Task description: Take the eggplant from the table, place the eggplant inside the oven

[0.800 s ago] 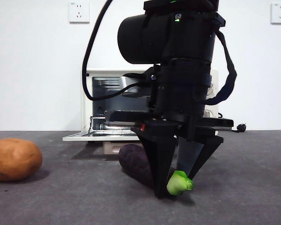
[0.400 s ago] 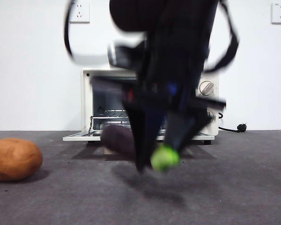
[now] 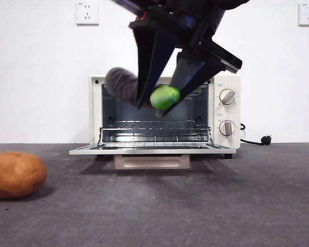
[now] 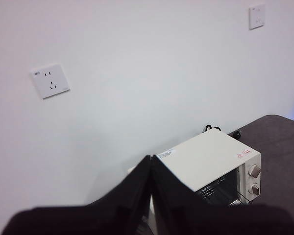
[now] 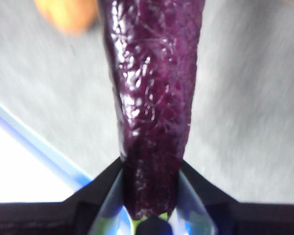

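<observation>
Right pincer [image 3: 162, 100] clamped on dark purple eggplant [image 3: 124, 85], aloft before open cream toaster oven [image 3: 224, 110]; orange-brown potato [image 3: 16, 175] on grey worktop [image 3: 195, 206], aside; left pincer [image 4: 150, 169] closed, empty

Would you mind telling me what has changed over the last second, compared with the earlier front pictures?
The right gripper, shut on the eggplant, has lifted it off the table to the height of the open oven cavity, in front of it. The potato, the oven and its lowered door have not moved. The left gripper waits, shut.
</observation>
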You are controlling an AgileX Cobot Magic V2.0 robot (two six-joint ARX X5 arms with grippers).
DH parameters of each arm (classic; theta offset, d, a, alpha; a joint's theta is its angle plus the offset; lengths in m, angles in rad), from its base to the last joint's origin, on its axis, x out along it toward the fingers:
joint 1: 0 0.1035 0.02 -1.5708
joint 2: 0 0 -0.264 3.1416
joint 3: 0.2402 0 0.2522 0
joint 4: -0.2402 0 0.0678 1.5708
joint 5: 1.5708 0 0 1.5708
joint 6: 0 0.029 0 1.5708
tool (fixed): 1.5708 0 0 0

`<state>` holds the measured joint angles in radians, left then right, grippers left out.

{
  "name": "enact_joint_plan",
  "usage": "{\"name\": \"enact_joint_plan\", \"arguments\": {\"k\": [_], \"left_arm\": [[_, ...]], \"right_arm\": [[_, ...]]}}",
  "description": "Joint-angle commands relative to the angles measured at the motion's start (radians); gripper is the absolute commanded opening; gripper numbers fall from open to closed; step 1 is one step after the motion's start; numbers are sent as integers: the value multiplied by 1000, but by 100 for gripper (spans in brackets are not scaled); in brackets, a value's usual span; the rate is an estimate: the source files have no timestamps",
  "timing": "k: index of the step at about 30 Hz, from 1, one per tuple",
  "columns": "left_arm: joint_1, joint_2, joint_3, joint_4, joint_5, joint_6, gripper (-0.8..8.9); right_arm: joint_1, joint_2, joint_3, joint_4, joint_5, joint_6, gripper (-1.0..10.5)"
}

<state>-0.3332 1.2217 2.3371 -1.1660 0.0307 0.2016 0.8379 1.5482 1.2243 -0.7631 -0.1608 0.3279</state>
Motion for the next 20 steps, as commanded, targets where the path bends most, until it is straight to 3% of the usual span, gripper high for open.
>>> {"name": "enact_joint_plan", "arguments": {"k": [1, 8, 20], "left_arm": [[-3, -14, -1, 1, 3, 11, -6], [-13, -34, -1, -3, 3, 11, -6], [-48, -40, -1, -45, 2, 11, -6]], "right_arm": [[-78, 46, 24, 28, -71, -17, -10], [-256, 159, 128, 42, -202, -17, -10], [-376, 388, 371, 90, -370, 98, -11]]}}
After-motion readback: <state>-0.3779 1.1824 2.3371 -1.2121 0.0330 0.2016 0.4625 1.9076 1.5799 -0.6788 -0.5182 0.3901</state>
